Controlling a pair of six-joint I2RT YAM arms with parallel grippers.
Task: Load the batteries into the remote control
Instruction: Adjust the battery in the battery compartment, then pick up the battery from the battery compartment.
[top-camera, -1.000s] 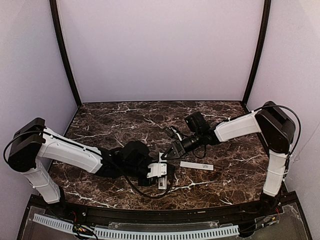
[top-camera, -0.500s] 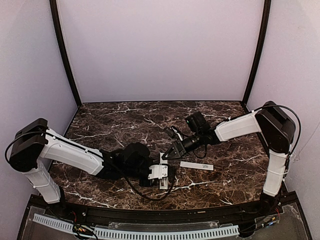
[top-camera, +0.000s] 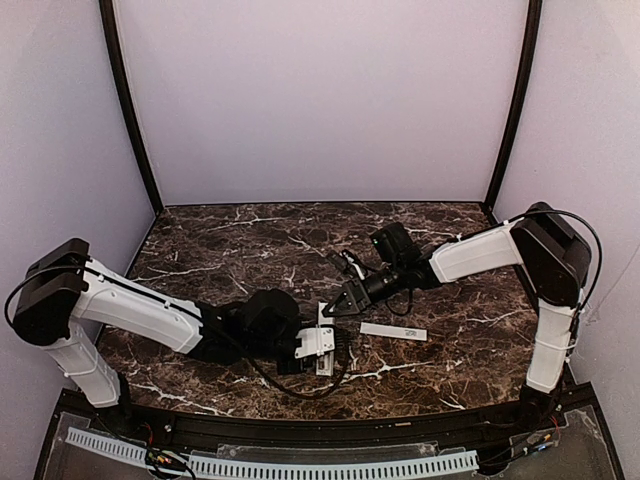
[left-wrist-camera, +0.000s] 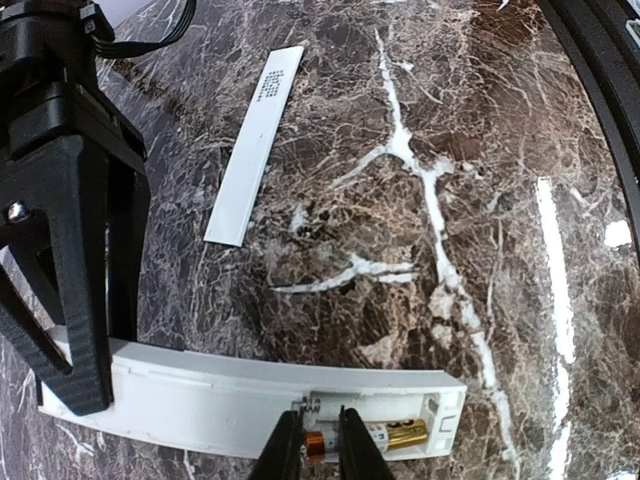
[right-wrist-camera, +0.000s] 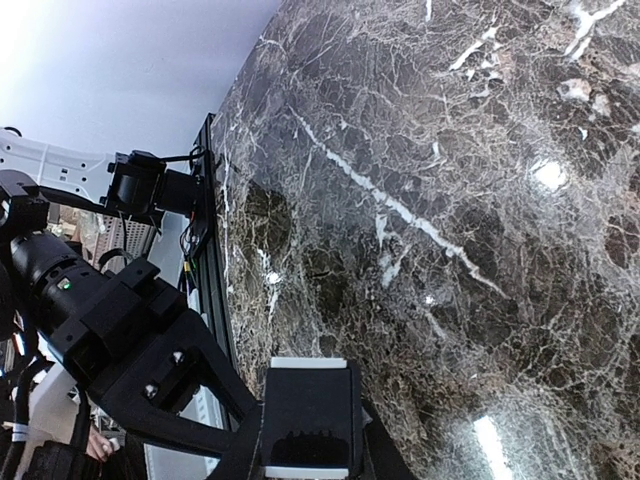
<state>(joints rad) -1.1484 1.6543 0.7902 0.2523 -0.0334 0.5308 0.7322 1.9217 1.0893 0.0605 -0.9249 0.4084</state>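
Left gripper (top-camera: 322, 352) low over the near end of the remote control (top-camera: 326, 366), top view; right gripper (top-camera: 333, 309) at its far end; cover strip (top-camera: 393, 331) flat on the marble table (top-camera: 230, 240), just to the right, apart from the remote.

Left wrist: fingers (left-wrist-camera: 278, 455) pinched nearly together on the copper end of a battery (left-wrist-camera: 395, 433) lying in the open compartment; right gripper clamped on the opposite end.

Right wrist: jaws closed on the remote's white end.
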